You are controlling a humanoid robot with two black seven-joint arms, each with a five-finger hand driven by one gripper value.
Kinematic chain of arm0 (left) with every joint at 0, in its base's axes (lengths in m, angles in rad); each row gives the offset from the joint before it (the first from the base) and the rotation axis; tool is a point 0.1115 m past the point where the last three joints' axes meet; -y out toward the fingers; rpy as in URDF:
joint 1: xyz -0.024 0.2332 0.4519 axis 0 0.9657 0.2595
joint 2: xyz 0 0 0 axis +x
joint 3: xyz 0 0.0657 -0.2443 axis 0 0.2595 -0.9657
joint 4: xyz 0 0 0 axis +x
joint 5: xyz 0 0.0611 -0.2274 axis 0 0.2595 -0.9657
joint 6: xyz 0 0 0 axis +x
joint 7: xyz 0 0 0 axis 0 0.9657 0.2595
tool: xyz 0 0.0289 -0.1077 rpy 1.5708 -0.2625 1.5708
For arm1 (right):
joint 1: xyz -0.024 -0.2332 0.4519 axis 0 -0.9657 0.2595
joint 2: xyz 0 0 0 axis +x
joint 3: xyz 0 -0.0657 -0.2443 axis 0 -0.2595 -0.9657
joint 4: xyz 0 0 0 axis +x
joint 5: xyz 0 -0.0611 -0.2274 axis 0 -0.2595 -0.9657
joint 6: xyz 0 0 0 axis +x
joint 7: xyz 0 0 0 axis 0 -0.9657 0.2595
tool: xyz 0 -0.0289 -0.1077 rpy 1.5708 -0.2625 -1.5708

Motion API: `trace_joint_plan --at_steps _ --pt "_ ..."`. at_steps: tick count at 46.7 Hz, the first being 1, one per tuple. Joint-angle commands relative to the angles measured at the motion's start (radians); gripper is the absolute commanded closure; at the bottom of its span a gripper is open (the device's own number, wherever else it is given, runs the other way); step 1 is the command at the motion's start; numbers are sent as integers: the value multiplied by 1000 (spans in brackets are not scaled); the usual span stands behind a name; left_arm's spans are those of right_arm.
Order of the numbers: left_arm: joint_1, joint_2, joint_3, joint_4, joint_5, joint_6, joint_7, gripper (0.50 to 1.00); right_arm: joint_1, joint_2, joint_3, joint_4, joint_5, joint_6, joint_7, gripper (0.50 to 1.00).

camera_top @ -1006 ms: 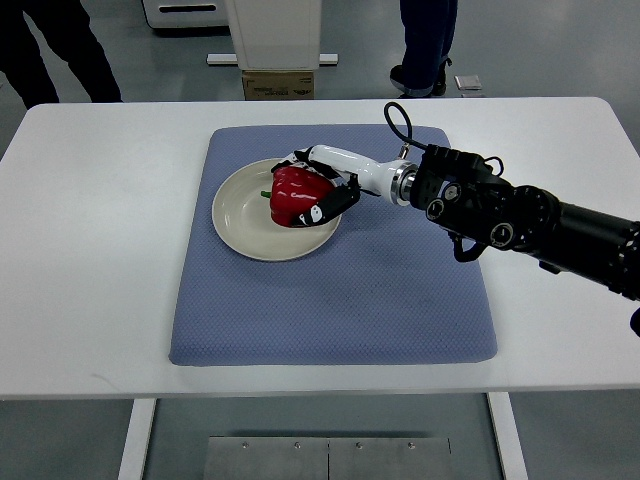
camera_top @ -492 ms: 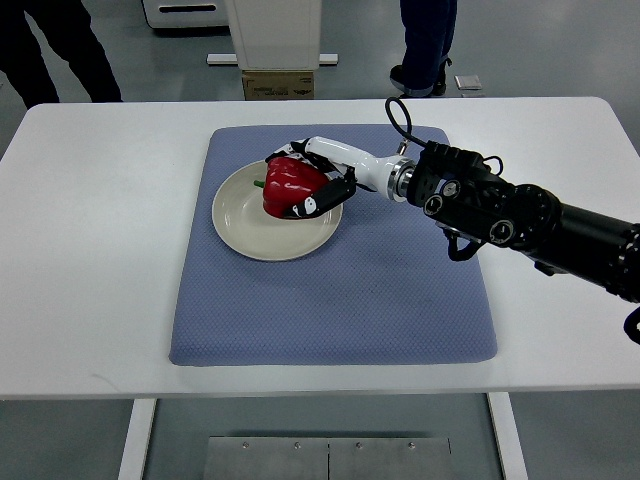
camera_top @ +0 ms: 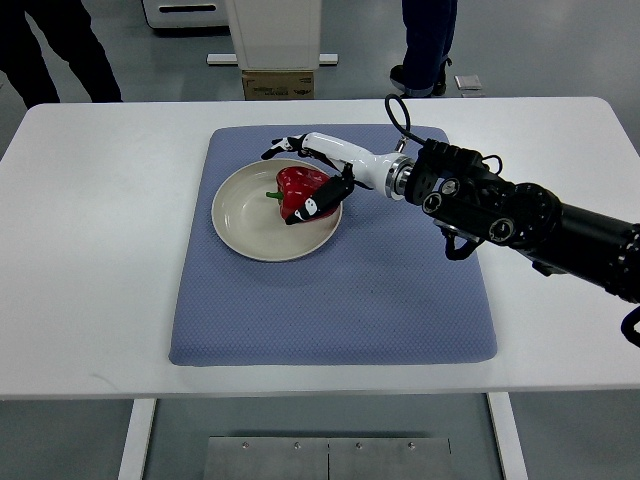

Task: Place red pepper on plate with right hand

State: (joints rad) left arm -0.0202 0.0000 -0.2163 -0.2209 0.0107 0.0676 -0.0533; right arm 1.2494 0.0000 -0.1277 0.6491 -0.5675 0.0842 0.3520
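Red pepper (camera_top: 299,189) (plated) beneath robot hand (camera_top: 312,172)

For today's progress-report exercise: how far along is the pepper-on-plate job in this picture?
Done: the red pepper lies on the plate. In hand: the right hand sits around the pepper with fingers spread; contact unclear. Left: pulling the hand clear.

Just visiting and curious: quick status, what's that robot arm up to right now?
Right hand over plate, fingers spread. Red pepper lying on plate. Left hand not in view. Nothing in the way.
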Motion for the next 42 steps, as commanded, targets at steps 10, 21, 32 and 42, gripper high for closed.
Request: trace_joint_plan --at_steps 10,21,32,42 --pt "0 0 0 0 0 0 1 500 -16 0 98 -31 1 0 -8 502" --pt "-1 0 0 0 0 -2 0 500 -88 0 267 -34 27 -24 -8 500" --pt "-1 0 0 0 0 0 0 500 -151 0 385 -60 70 -40 -8 500" --pt "-1 0 0 0 0 0 0 500 -208 -51 444 -111 155 -41 -1 500"
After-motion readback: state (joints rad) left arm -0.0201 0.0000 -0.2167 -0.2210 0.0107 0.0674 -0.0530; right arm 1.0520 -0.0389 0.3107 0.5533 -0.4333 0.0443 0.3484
